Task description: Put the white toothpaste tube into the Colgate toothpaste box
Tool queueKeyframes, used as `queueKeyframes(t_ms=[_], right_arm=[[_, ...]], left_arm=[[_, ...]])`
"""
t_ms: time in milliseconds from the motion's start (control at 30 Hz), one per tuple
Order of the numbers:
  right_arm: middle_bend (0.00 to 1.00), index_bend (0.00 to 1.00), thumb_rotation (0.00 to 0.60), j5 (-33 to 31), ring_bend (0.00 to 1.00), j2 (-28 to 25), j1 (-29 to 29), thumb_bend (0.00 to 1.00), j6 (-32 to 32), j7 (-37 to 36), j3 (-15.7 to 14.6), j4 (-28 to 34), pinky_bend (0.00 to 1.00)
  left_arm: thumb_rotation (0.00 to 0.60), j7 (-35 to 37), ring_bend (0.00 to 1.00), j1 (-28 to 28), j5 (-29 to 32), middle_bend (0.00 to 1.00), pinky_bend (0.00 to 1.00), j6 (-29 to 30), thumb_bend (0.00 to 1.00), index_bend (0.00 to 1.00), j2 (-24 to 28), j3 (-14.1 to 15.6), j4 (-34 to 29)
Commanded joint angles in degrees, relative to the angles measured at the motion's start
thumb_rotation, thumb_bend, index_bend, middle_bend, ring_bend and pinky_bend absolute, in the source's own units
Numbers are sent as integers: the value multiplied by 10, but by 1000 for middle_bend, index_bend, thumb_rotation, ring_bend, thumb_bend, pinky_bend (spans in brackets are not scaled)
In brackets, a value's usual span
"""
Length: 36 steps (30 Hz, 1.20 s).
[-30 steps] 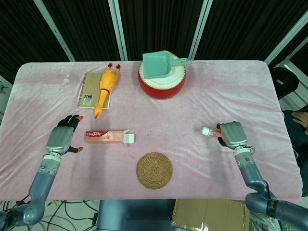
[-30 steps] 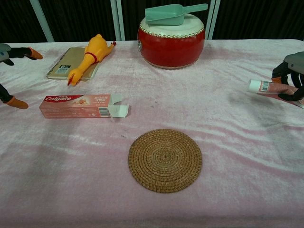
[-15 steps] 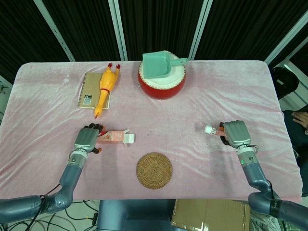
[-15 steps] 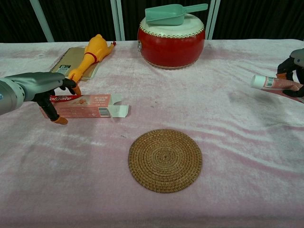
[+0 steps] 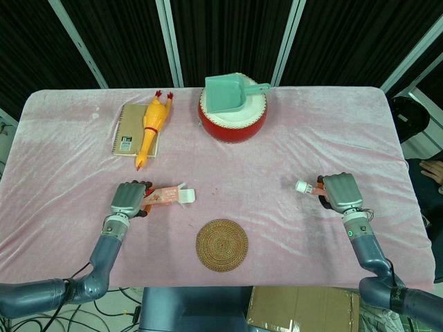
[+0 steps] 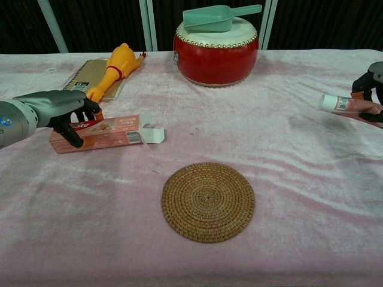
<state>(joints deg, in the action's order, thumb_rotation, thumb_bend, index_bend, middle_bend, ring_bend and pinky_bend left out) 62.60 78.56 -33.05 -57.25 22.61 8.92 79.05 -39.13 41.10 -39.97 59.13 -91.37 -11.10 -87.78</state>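
The red Colgate box [image 5: 166, 196] [image 6: 105, 132] lies on the pink cloth at the left, its open flap end [image 6: 152, 134] pointing right and slightly lifted. My left hand [image 5: 127, 198] [image 6: 51, 107] grips the box's left end, fingers wrapped over it. At the far right my right hand [image 5: 339, 191] [image 6: 372, 84] holds the white toothpaste tube [image 5: 307, 187] [image 6: 347, 105] above the cloth, its cap pointing left toward the box.
A round woven coaster [image 5: 221, 245] [image 6: 207, 201] lies near the front middle. At the back stand a red drum [image 5: 232, 117] with a green scoop [image 5: 228, 93] on top, and a rubber chicken [image 5: 153, 124] lying on a notebook [image 5: 128, 131].
My left hand swept in from the far left and closed on the box, tilting its flap end up. The right hand with the tube lifted slightly.
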Motion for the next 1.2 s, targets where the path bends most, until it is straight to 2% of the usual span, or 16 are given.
queueKeyframes(t_ms=[33, 200, 333, 600, 900, 1200], right_arm=[[593, 646, 600, 6, 558, -2, -1, 393, -4, 3, -1, 3, 485], [593, 646, 600, 29, 558, -12, -8, 394, -19, 10, 4, 19, 485], [593, 646, 600, 74, 558, -27, -20, 393, -42, 30, 6, 39, 485], [592, 646, 600, 135, 558, -51, -51, 394, -71, 87, 23, 70, 485], [589, 646, 600, 214, 557, -63, -88, 394, -93, 146, 31, 64, 485], [587, 647, 600, 243, 556, -64, -113, 393, -97, 167, 44, 57, 485]], left_arm=[[600, 26, 268, -5, -25, 343, 380, 1, 430, 403, 3, 1, 2], [600, 81, 268, -12, -87, 342, 381, 3, 430, 403, 9, 1, 12], [600, 144, 268, -15, -136, 342, 385, 3, 430, 403, 7, -8, 21], [600, 243, 268, -9, -211, 342, 387, 17, 430, 402, -22, -31, 32], [600, 272, 268, 10, -207, 341, 387, 21, 429, 401, -58, -65, 25], [600, 279, 268, 26, -175, 340, 387, 28, 429, 401, -88, -97, 14]])
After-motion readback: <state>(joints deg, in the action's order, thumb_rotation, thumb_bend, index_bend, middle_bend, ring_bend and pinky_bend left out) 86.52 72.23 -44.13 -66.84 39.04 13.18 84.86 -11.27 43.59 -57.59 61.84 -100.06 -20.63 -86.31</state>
